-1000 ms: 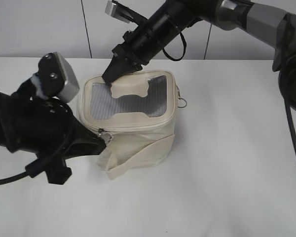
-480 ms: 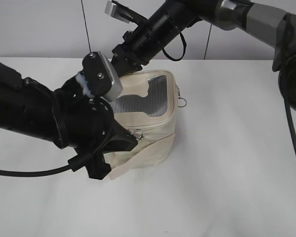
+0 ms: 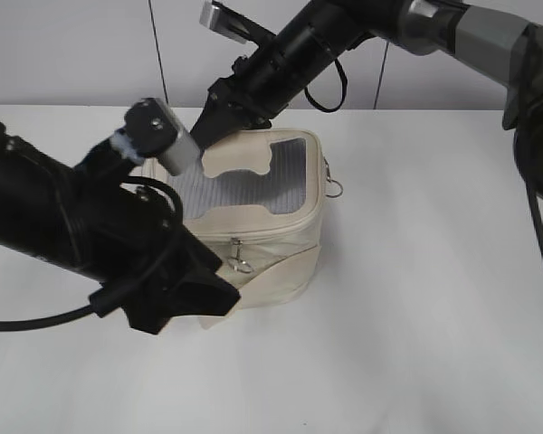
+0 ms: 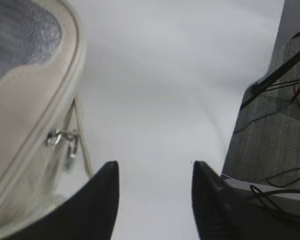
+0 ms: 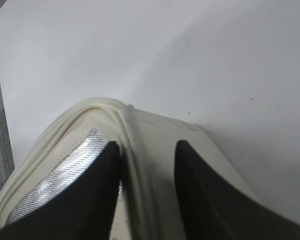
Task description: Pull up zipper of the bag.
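Two grippers at a small cream bag (image 3: 253, 217) on a white tabletop (image 3: 416, 316).

Left gripper (image 4: 152, 200): wide apart, nothing between its fingers (image 4: 100, 200), only bare tabletop there. Just beside its left finger, the bag's front wall, with the zipper (image 4: 35, 145) running along the lid edge and a small silver slider with a ring pull (image 4: 65, 142) hanging loose, not touched. In the outside view, same ring pull (image 3: 240, 260) just beside the black left arm, at the bag's front. Right gripper (image 5: 145, 165): fingers apart, set down on either side of the raised rim at the bag's back corner, grey mesh lid (image 5: 65, 170) next to one finger; tight on the rim or not, cannot tell. A second ring pull (image 3: 337, 188) on the bag's far side, well apart from both grippers.
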{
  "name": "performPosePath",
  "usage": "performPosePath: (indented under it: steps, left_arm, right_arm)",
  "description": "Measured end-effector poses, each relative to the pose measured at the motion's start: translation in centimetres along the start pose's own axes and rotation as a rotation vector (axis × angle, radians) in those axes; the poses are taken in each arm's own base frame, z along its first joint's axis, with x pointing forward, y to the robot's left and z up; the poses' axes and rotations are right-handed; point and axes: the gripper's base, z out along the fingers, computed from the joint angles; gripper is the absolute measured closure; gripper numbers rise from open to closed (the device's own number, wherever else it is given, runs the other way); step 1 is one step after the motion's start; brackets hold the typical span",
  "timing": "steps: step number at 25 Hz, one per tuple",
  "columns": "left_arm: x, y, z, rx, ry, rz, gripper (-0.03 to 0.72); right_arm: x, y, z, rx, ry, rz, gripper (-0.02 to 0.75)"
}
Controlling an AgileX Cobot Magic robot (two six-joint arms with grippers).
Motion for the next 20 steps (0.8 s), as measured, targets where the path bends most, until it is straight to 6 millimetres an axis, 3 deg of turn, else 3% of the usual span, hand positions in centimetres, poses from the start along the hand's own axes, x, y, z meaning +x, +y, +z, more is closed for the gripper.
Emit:
performPosePath:
  steps: [2,6,12,16,20]
  left_arm:
    - [0.3,0.6,-1.4,-0.025,0.021,-0.056,0.289]
    - [0.8,2.4,-4.7,-0.137,-0.010,-0.109,0.270]
    - [0.9,6.4,-9.4,-0.257,-0.123,-0.265,0.270]
    - [-2.1,9.0,-11.1,-0.268,-0.185,-0.241,0.268]
    - [-6.8,12.0,-10.1,-0.187,-0.206,-0.174,0.267]
  right_arm:
    - [0.1,-0.6,-0.6,0.009,-0.008,0.033,0.351]
    - [-0.2,-1.7,-3.6,0.048,-0.049,0.096,0.335]
    - [-0.3,-3.9,-11.3,0.146,-0.163,0.172,0.356]
    - [1.1,-4.3,-15.1,0.182,-0.187,0.218,0.358]
    - [4.5,-3.3,-16.8,0.187,-0.154,0.258,0.358]
